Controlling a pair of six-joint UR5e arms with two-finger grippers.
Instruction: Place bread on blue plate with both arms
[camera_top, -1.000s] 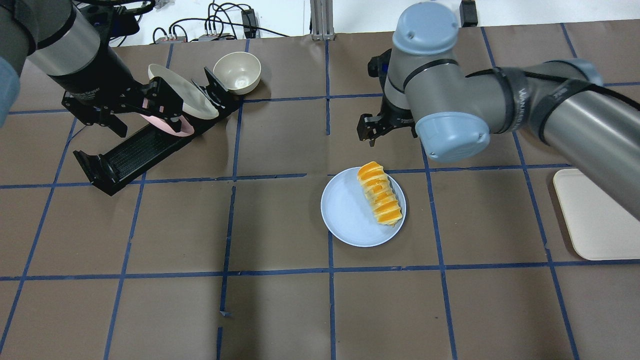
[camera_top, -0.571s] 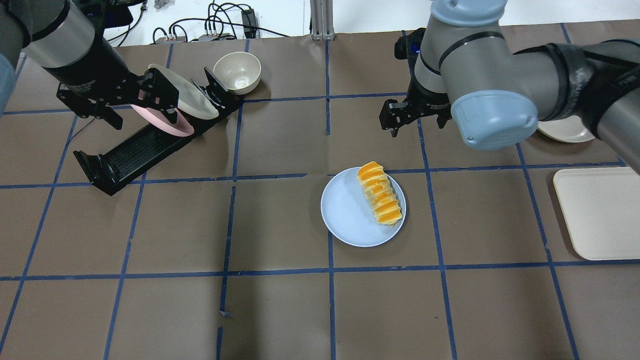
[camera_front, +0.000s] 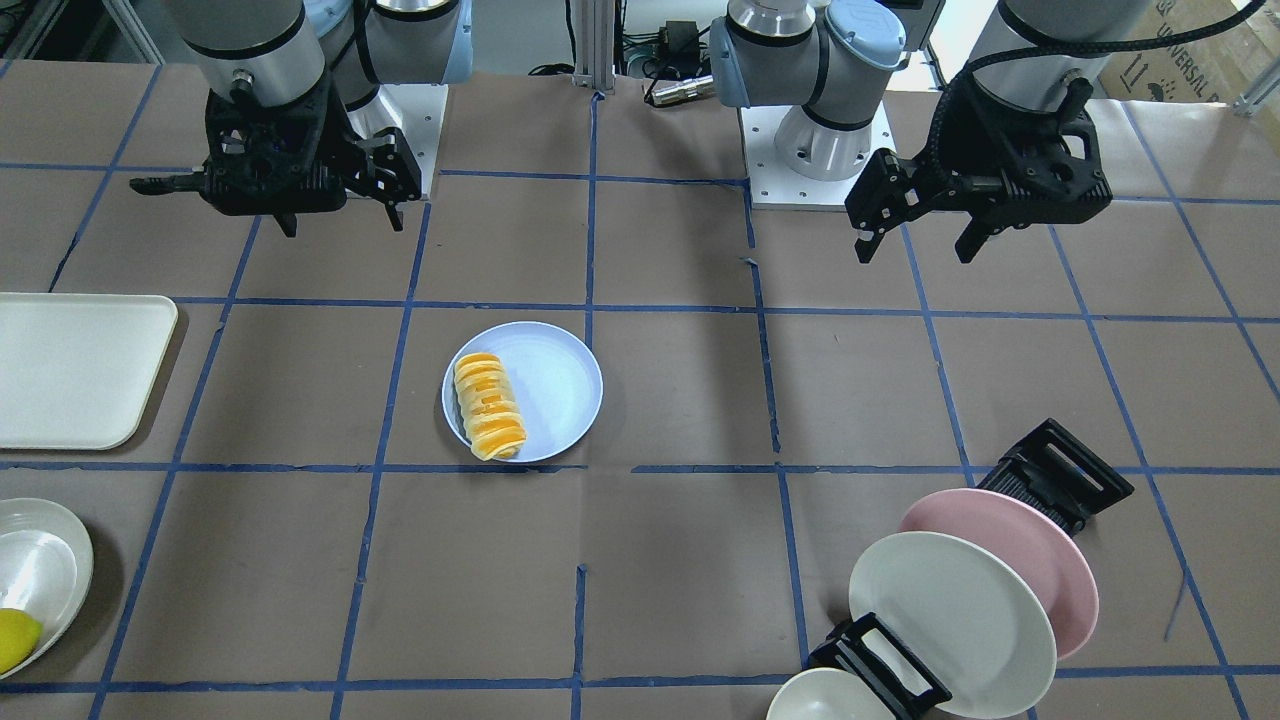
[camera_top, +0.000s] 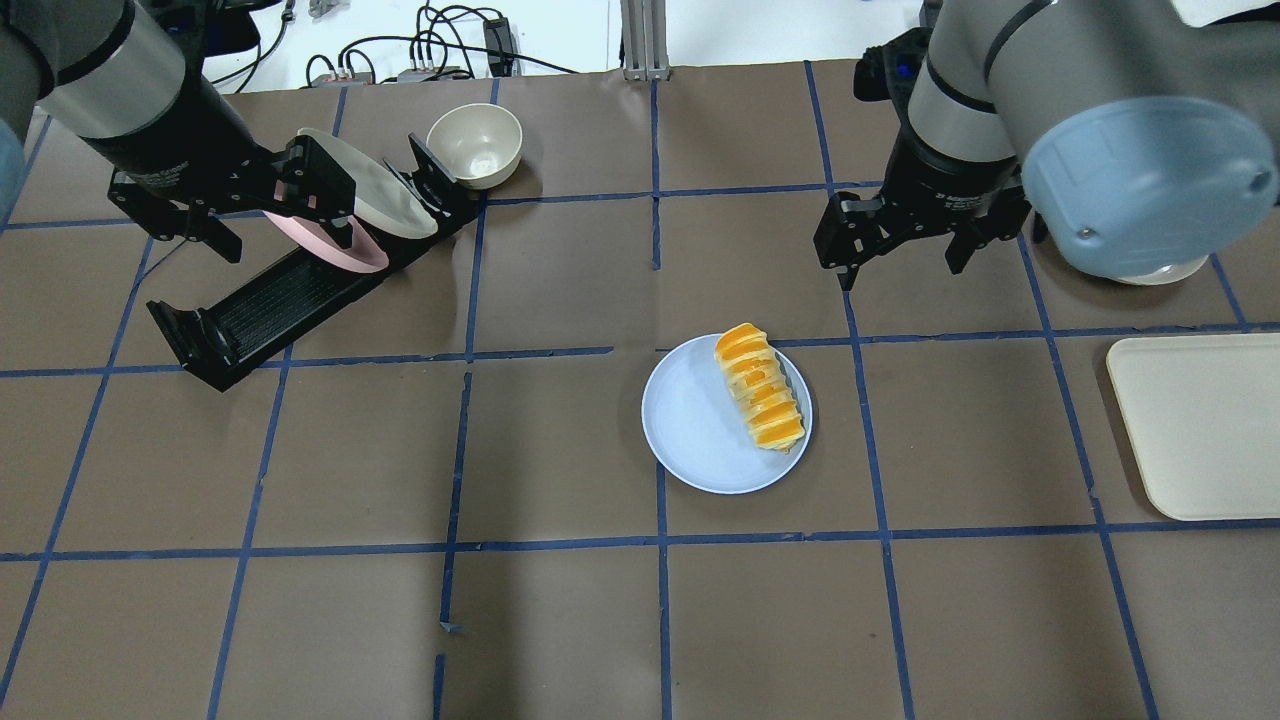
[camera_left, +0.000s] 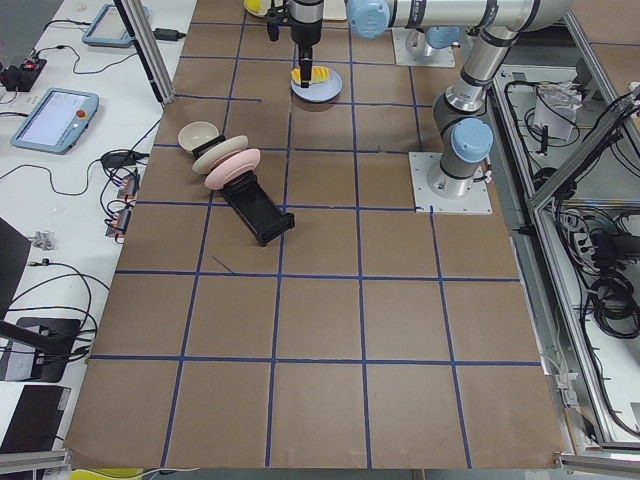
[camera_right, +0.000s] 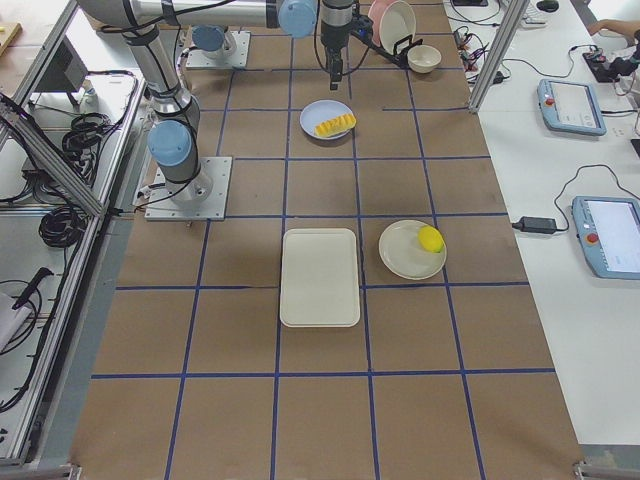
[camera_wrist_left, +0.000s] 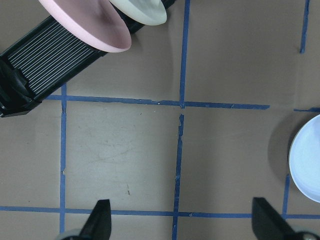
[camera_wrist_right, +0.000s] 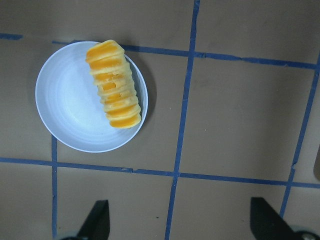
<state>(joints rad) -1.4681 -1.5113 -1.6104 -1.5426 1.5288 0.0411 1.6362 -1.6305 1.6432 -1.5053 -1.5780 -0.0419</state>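
Observation:
The striped orange and yellow bread (camera_top: 758, 388) lies on the right half of the blue plate (camera_top: 690, 425) in the middle of the table. Both also show in the front view, the bread (camera_front: 488, 406) on the plate (camera_front: 555, 385), and in the right wrist view, the bread (camera_wrist_right: 112, 85) on the plate (camera_wrist_right: 70, 110). My right gripper (camera_top: 900, 265) is open and empty, up and to the far right of the plate. My left gripper (camera_top: 288, 243) is open and empty over bare table to the right of the dish rack. The plate's edge (camera_wrist_left: 307, 160) shows in the left wrist view.
A black dish rack (camera_top: 260, 300) at the far left holds a pink plate (camera_top: 330, 250) and a cream plate (camera_top: 385, 200). A cream bowl (camera_top: 474, 145) stands behind it. A cream tray (camera_top: 1195, 425) lies at the right edge. A lemon (camera_front: 15, 638) sits on a cream plate (camera_front: 50, 570).
My right arm has swung to the right, away from above the plate. My left gripper has barely moved. The bread and the plate have not moved.

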